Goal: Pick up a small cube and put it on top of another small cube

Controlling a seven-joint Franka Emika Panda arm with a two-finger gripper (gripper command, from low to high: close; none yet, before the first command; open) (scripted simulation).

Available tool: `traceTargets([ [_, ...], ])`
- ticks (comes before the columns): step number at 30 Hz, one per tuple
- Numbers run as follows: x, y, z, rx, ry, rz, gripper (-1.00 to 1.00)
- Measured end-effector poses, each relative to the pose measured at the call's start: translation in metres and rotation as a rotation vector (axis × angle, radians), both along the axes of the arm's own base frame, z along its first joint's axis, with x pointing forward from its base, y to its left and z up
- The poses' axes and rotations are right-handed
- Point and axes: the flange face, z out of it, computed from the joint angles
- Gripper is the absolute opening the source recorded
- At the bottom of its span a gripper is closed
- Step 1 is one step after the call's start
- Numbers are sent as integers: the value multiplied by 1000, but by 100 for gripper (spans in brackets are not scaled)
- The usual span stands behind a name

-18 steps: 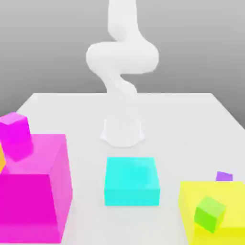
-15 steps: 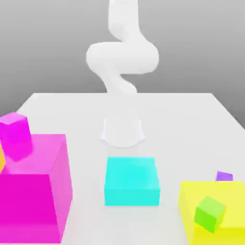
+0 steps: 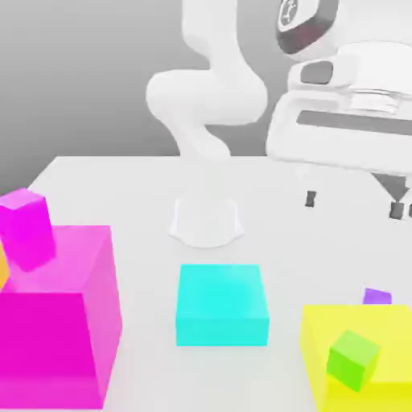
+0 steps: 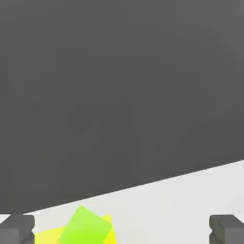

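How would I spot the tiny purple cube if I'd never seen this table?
Find the big yellow block at the exterior view's lower right. The purple cube peeks out just behind its top edge. It is violet and on the table, unlike the green cube on the block.

Lime-green cube [image 4: 85, 227] on yellow block [image 4: 45, 236]; pincer [image 4: 121, 229] fingers spread

Lime cube [image 3: 352, 360] on yellow block [image 3: 394, 330], cyan block [image 3: 222, 304], magenta block [image 3: 56, 322]
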Motion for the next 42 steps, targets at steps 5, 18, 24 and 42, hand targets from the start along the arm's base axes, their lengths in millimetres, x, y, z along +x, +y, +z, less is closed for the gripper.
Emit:
traceTargets([
  [5, -34, 46, -76, 35, 100, -27, 0],
  [18, -138, 117, -202, 157, 324, -112, 0],
  [24, -140, 115, -243, 153, 326, -111, -100],
  [42, -119, 95, -181, 149, 355, -125, -100],
])
